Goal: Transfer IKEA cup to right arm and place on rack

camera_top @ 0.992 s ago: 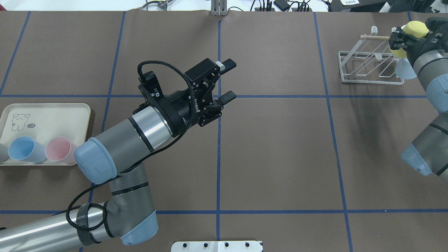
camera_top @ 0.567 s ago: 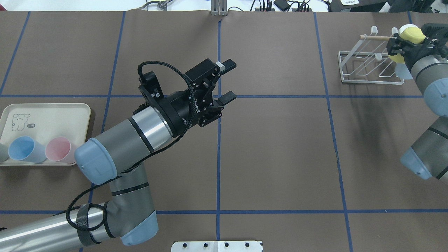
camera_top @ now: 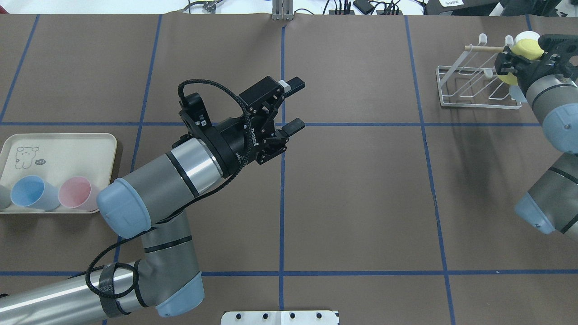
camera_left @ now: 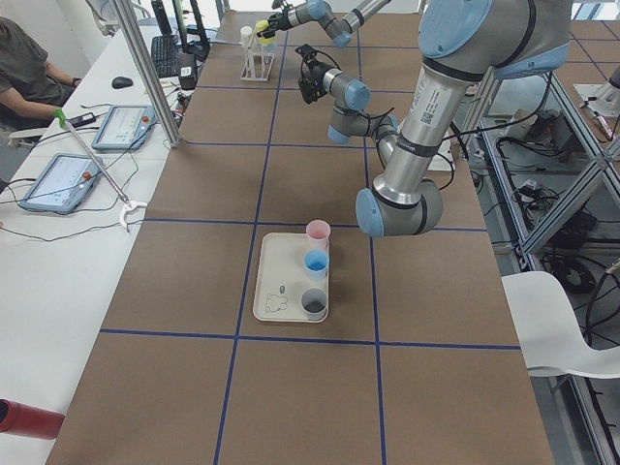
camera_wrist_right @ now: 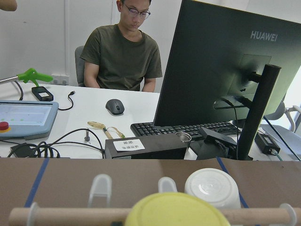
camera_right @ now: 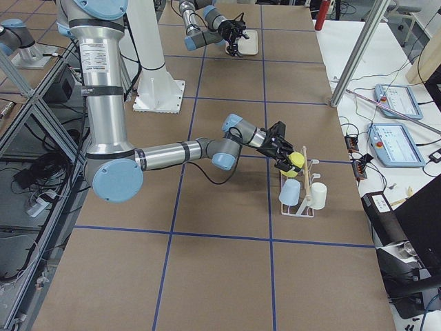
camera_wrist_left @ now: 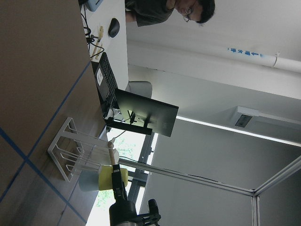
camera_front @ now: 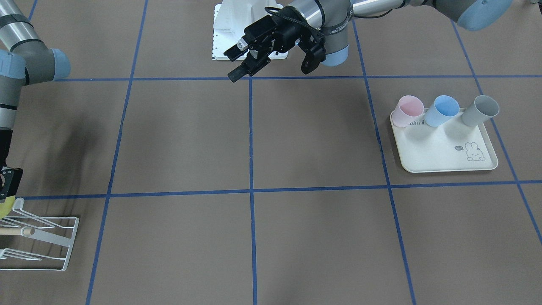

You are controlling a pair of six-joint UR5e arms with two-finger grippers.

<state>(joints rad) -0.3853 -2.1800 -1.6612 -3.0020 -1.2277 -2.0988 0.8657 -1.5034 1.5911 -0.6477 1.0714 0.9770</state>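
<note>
IKEA cup [camera_top: 527, 47], yellow: being clamped by the fingers of the right gripper [camera_top: 519, 61], right at the rack [camera_top: 465, 85], by its wooden dowel [camera_top: 485, 48]. Left gripper [camera_top: 295, 104]: hanging well apart from the rack, fingers spreading wide, carrying nothing.

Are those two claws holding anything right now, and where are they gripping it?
The right claw grips a yellow cup by its sides, at the rack. The left claw is open and empty.
</note>
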